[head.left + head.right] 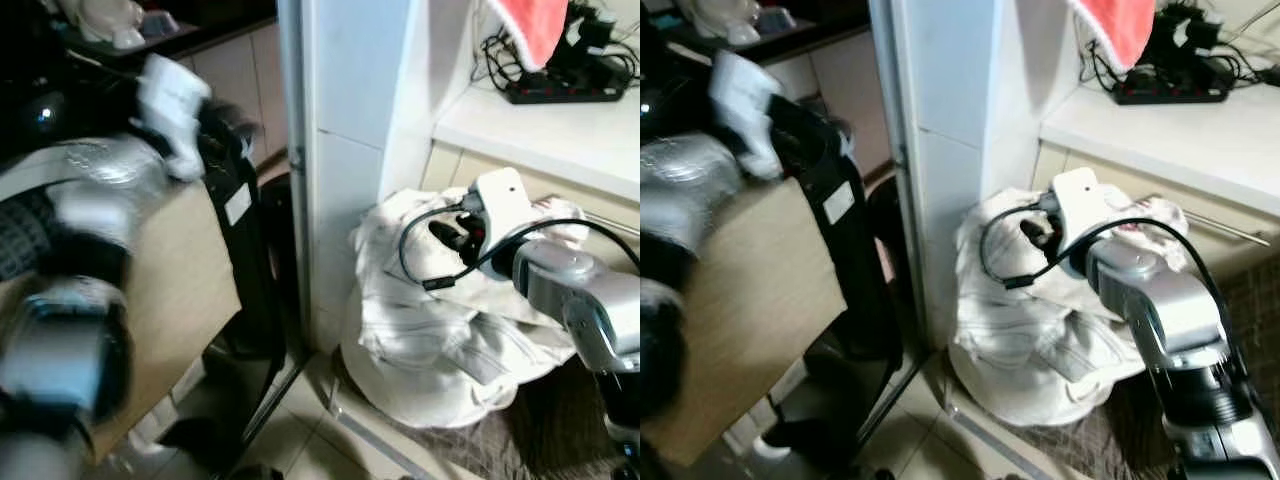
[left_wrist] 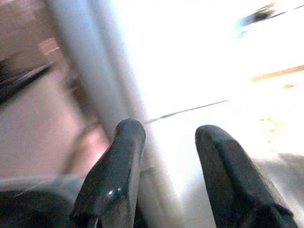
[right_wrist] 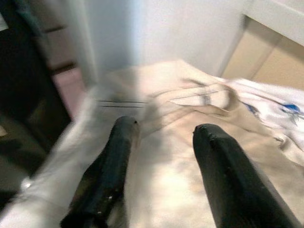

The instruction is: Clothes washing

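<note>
A heap of white and cream clothes (image 1: 430, 330) lies on the floor against the foot of a white tiled pillar. My right arm reaches over the heap. In the right wrist view my right gripper (image 3: 164, 130) is open, its fingers (image 3: 114, 161) hovering just above the cream fabric (image 3: 171, 180) with nothing between them. A white garment with blue marks (image 3: 280, 109) lies at the heap's far side. My left arm is raised and blurred on the left. My left gripper (image 2: 166, 130) is open and empty, facing the pillar.
The white tiled pillar (image 1: 345, 150) stands in the middle. Left of it are a black frame (image 1: 250, 250) and a brown board (image 1: 170, 290). A white counter (image 1: 540, 125) holds a power strip (image 1: 565, 90), with a red cloth (image 1: 530, 25) hanging above it.
</note>
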Tool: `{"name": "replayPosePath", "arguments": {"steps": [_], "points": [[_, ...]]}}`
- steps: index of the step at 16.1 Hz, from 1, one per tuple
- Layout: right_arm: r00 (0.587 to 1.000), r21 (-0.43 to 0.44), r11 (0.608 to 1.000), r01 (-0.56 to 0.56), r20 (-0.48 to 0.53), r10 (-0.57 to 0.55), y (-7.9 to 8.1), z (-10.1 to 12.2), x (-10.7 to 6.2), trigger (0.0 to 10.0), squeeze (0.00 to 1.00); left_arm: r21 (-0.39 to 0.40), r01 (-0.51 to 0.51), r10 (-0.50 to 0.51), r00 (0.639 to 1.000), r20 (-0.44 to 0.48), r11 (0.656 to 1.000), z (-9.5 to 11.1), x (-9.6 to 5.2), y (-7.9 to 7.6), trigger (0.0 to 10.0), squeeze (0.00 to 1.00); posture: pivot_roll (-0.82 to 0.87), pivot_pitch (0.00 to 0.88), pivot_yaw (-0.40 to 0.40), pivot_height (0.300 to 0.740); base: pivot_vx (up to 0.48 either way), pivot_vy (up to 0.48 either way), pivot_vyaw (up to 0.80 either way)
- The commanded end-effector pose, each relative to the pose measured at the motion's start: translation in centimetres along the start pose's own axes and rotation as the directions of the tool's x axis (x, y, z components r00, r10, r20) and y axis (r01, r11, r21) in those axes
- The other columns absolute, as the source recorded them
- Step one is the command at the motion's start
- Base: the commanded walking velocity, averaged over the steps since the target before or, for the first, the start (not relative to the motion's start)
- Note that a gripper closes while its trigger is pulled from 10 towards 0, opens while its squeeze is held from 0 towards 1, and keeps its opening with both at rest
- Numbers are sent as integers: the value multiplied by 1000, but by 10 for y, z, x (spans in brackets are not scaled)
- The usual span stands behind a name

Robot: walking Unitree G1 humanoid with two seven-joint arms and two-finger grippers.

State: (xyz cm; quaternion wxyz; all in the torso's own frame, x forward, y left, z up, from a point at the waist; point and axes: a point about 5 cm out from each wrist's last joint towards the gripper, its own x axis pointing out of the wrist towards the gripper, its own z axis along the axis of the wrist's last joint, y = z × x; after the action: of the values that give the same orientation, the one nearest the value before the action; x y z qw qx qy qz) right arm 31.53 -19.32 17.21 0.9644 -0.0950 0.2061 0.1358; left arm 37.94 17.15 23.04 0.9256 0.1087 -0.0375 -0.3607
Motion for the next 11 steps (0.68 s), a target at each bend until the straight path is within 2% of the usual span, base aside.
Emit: {"name": "replayPosePath", "arguments": {"steps": [1, 3, 4, 6, 9, 11], "points": [[1000, -14, 1000, 24, -4, -24, -7, -1, 6, 10000, 1000, 1, 102, -102, 995, 6, 995, 0, 11, -23, 10000, 0, -166, 0, 73, 740, 0, 0, 0], [998, -53, 997, 49, -40, -51, -18, -11, 19, 10000, 1000, -46, 184, -183, 983, 21, 982, -6, 21, -55, 10000, 0, -167, 0, 78, 740, 0, 0, 0], [996, -78, 995, 54, -63, -59, -25, -19, 30, 10000, 1000, -90, 231, -228, 973, 39, 969, -10, 23, -75, 10000, 0, -169, 0, 78, 740, 0, 0, 0], [996, -65, 997, 47, -70, -52, -31, -21, 37, 10000, 1000, -111, 251, -250, 968, 20, 962, -15, 23, -90, 10000, 0, -167, 0, 75, 740, 0, 0, 0], [995, -96, 995, 18, -94, -27, -37, -23, 49, 10000, 1000, -127, 289, -295, 955, -31, 949, -26, 11, -111, 10000, 0, -149, 0, 63, 740, 0, 0, 0], [991, -118, 993, 10, -131, -26, -41, -27, 53, 10000, 1000, -130, 306, -315, 947, -57, 943, -30, 5, -116, 10000, 0, -144, 0, 60, 740, 0, 0, 0]]}}
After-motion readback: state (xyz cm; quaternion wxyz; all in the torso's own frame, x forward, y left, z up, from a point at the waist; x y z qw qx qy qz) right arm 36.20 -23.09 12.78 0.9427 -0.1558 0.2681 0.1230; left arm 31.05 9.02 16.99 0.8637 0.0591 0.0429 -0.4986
